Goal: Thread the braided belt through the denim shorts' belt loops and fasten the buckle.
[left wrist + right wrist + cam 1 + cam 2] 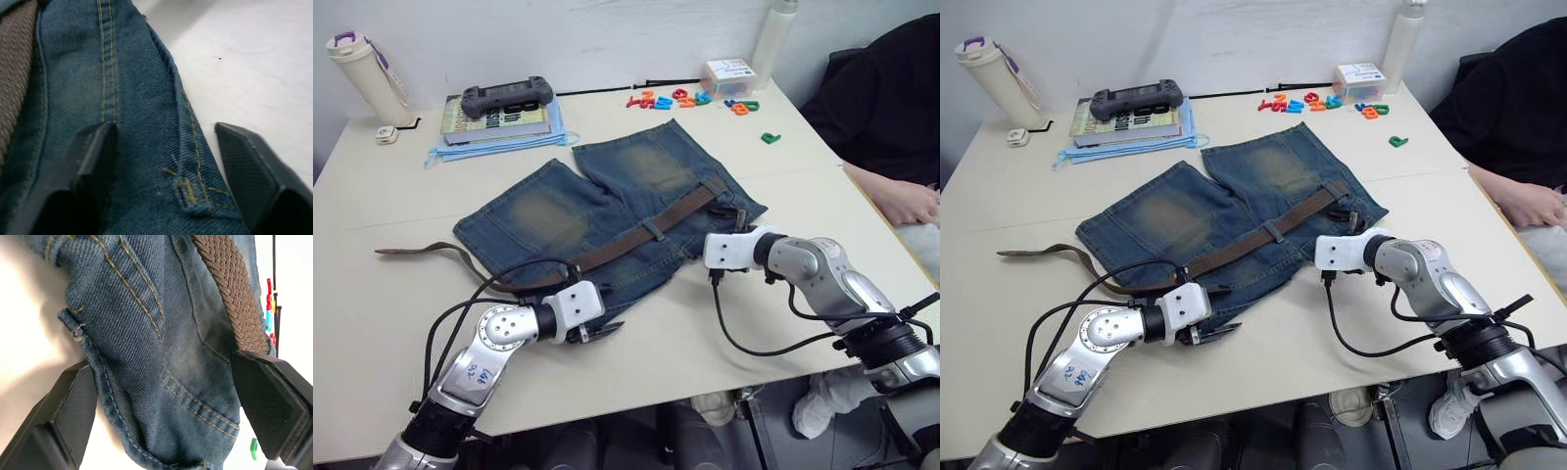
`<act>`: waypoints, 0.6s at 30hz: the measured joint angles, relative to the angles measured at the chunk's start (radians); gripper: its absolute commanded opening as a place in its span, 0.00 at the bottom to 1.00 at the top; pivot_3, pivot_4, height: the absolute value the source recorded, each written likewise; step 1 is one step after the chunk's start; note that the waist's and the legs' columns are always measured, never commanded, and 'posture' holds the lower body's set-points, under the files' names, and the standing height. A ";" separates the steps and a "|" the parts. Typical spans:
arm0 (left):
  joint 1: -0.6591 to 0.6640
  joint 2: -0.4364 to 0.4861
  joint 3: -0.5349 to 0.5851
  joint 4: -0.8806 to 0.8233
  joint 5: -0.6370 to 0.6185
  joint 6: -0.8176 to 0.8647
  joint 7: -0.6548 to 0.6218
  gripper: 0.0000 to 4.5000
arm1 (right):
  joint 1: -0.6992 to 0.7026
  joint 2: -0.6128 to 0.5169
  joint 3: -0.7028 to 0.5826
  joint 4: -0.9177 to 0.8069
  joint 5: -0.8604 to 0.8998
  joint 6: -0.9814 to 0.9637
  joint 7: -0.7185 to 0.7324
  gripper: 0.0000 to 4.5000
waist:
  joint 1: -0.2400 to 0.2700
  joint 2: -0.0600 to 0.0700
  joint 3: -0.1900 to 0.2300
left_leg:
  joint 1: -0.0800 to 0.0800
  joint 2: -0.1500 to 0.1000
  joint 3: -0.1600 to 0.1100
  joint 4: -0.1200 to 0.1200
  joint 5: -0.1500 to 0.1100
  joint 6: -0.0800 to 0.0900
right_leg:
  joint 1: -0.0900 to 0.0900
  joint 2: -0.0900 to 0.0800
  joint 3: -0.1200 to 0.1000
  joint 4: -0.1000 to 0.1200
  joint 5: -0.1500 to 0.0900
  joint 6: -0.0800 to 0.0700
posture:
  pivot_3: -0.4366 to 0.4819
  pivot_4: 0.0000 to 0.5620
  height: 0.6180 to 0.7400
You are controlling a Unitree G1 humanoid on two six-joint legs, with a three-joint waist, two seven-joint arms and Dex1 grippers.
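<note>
- The denim shorts (607, 220) are lying flat mid-table, waistband facing the near edge.
- The braided belt (646, 233) is running along that waistband under at least two belt loops (653, 231); its long axis is slanting from the far right toward the near left, and its tail is trailing onto the table (391, 323) toward the left edge.
- The buckle cannot be made out.
- The right gripper (161, 396), jaws spread, is straddling waistband and belt.
- The left gripper (164, 147), jaws released, is bracketing the waistband edge; it appears nearer the loose tail.

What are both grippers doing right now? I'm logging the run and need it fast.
Left gripper: open, fingers straddling the denim shorts waistband edge.
Right gripper: open, fingers either side of the shorts beside the braided belt.
</note>
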 measured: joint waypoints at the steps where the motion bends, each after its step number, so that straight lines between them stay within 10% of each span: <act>1: -0.002 0.006 0.000 0.002 0.008 -0.009 0.001 0.15 | 0.006 0.001 0.000 -0.001 0.000 0.001 0.007 0.38 | 0.000 0.000 0.000 | 0.000 0.000 0.000 0.000 0.000 0.000 | 0.000 0.000 0.000 0.000 0.000 0.000 | 0.48 0.27 0.78; 5: -0.004 0.086 0.019 0.028 0.020 -0.095 -0.021 0.01 | 0.042 0.037 -0.021 -0.044 0.011 0.047 0.038 0.00 | -0.002 0.000 0.000 | 0.000 0.002 0.000 0.000 0.000 -0.001 | -0.001 0.000 0.001 0.000 0.000 0.000 | 0.48 0.27 0.78; 18: -0.134 0.285 0.097 0.486 0.079 -0.581 -0.011 0.01 | 0.156 0.239 0.006 -0.450 0.016 0.480 0.196 0.00 | -0.003 0.001 0.000 | -0.002 0.011 0.001 0.000 -0.002 -0.006 | -0.007 0.006 0.000 0.007 -0.001 -0.008 | 0.48 0.27 0.78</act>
